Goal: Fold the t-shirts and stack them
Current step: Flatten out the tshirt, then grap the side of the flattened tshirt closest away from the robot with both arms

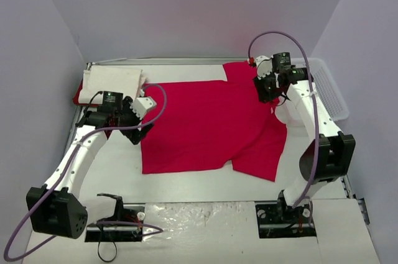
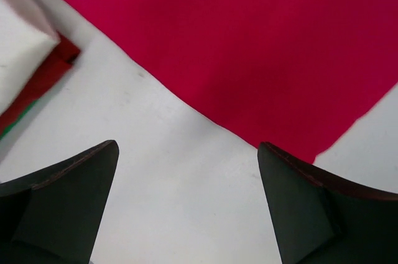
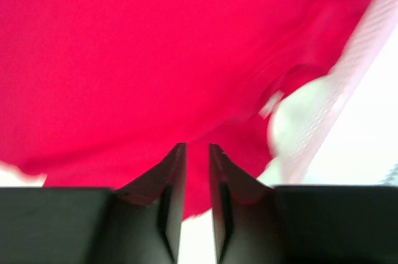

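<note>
A bright red t-shirt (image 1: 205, 121) lies spread over the middle of the table, its right side folded over. It also shows in the left wrist view (image 2: 261, 46) and fills the right wrist view (image 3: 155, 46). A folded white t-shirt (image 1: 115, 81) lies at the back left on a folded red one (image 1: 79, 95). My left gripper (image 1: 138, 128) is wide open and empty over bare table (image 2: 188, 146), just off the red shirt's left edge. My right gripper (image 1: 266, 90) hovers over the shirt's upper right part; its jaws (image 3: 197, 146) stand almost together with nothing visibly between them.
A white plastic lattice basket (image 1: 329, 90) stands at the right edge, beside the right arm; it shows blurred in the right wrist view (image 3: 323, 115). The folded stack also shows in the left wrist view (image 2: 18, 59). Grey walls enclose the table on three sides.
</note>
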`<state>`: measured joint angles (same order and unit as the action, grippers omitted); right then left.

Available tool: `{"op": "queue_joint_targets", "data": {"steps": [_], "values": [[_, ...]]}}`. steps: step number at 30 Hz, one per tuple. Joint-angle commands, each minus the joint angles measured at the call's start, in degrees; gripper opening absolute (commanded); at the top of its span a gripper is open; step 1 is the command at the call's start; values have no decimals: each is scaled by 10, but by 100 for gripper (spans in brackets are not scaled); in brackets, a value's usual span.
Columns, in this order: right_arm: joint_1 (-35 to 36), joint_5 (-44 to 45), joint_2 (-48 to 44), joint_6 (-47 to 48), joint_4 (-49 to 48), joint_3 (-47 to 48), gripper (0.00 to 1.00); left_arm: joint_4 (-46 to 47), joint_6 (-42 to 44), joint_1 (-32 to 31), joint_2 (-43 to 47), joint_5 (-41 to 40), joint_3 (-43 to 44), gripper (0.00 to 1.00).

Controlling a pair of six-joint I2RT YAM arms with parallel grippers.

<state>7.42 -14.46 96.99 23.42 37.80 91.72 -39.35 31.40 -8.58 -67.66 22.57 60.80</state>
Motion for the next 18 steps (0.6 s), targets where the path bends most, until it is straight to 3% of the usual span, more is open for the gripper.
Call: {"op": "queue_joint_targets", "data": {"steps": [1,7,11,18], "values": [[2,-70,-76,27,38,-111,20,-70,73,-24,12,5,-30,94],[-7,-81,-174,-4,-43,-243,25,-120,150,-48,40,-9,-50,94],[-20,-91,-166,-14,-57,-273,25,-164,182,-62,39,5,-64,96],[-32,-111,-135,-16,-70,-284,26,-144,164,-122,46,-17,-121,98]]}}
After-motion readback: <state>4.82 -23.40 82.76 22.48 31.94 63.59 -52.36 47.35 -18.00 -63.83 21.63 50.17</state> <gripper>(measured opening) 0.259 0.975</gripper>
